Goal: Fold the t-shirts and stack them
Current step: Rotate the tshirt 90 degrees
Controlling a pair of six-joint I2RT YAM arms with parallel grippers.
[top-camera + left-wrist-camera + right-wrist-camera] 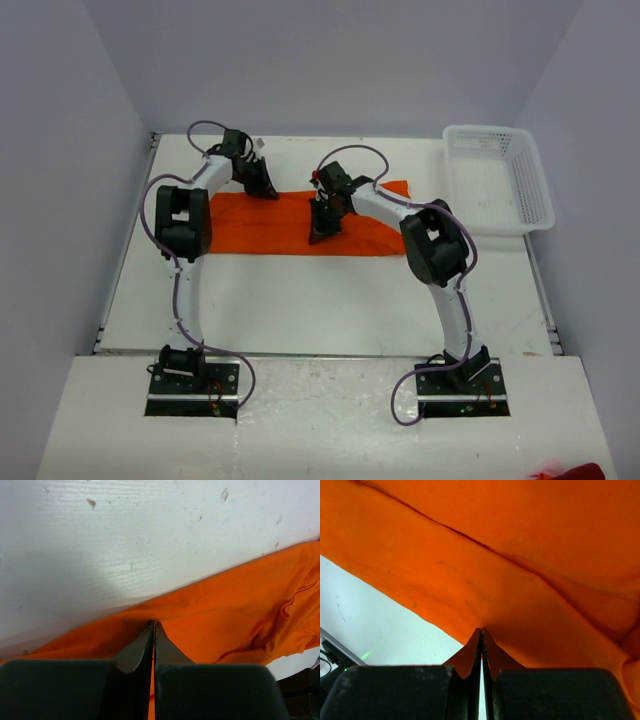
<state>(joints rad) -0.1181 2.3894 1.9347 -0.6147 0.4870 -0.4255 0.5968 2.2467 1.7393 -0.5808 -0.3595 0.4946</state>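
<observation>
One orange t-shirt (270,225) lies as a long folded band across the middle of the white table. My left gripper (265,190) is at the band's far edge, left of centre. In the left wrist view the left gripper (154,623) is shut, pinching the edge of the shirt (225,610). My right gripper (320,237) is at the band's near edge, about the middle. In the right wrist view the right gripper (481,629) is shut on the edge of the shirt (520,540), which rises to the fingertips.
A white plastic basket (480,130) stands at the back right of the table, nothing visible in it. A scrap of red-orange cloth (572,470) shows at the bottom right corner. Purple cables loop along both arms.
</observation>
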